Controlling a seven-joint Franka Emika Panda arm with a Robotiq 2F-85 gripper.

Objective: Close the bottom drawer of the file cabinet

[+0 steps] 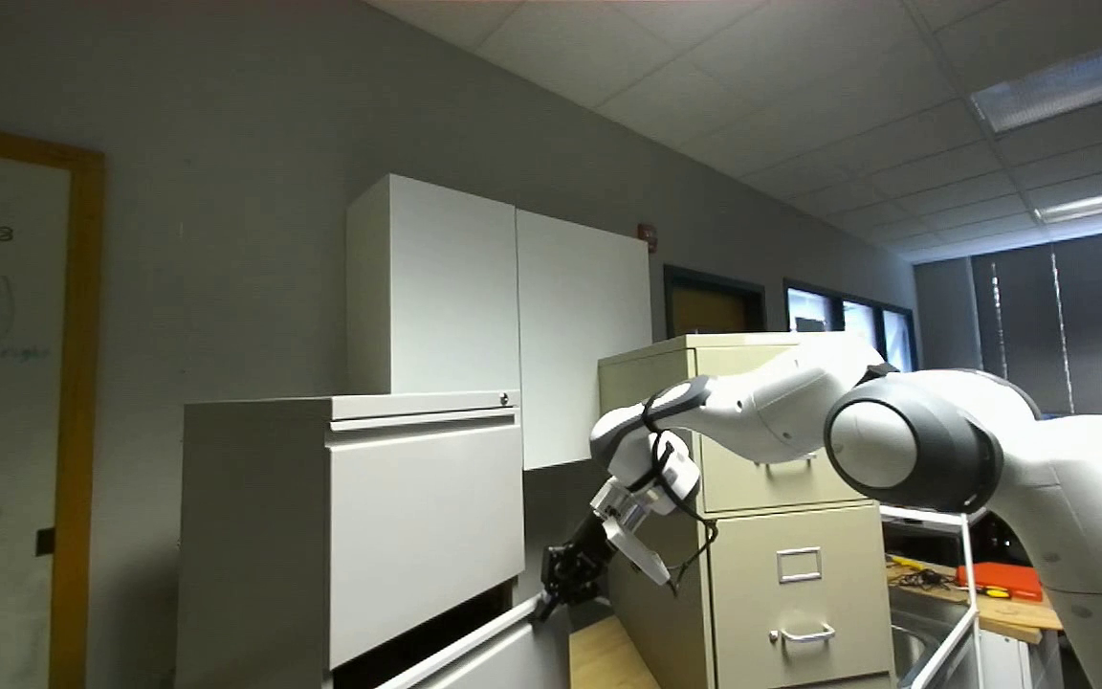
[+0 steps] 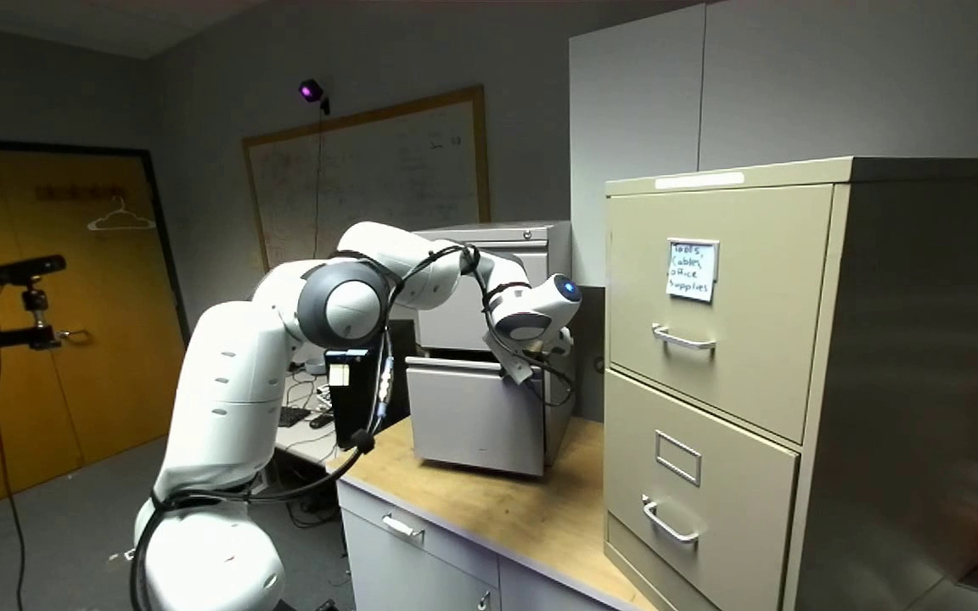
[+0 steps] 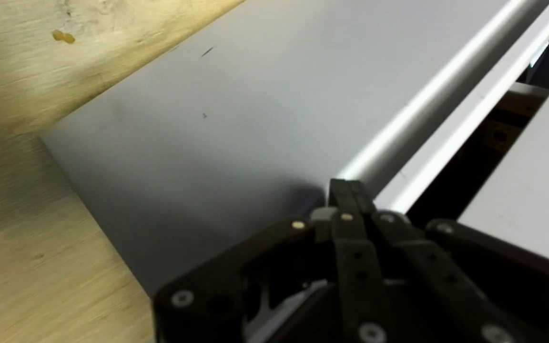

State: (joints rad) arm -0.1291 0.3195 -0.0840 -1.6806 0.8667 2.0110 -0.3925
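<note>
The file cabinet [image 1: 254, 536] is pale grey-white and also shows behind the arm in an exterior view [image 2: 560, 263]. Its bottom drawer [image 1: 503, 662] stands partly pulled out, with a dark gap below the upper drawer front [image 1: 427, 536]. The drawer's plain front shows in an exterior view [image 2: 476, 420] and in the wrist view [image 3: 184, 119]. My gripper [image 3: 350, 188] is shut, its fingertips together with nothing between them. The tips are at the drawer's top rim groove, near one end of the front; I cannot tell if they touch. The gripper [image 1: 551, 605] also shows in an exterior view.
The beige cabinet [image 1: 800, 603] with small handles stands close beside the gripper, also in an exterior view [image 2: 718, 297]. A white cupboard [image 1: 455, 287] hangs on the wall. The wooden counter [image 2: 489, 518] lies under the drawer. Cables hang along the arm.
</note>
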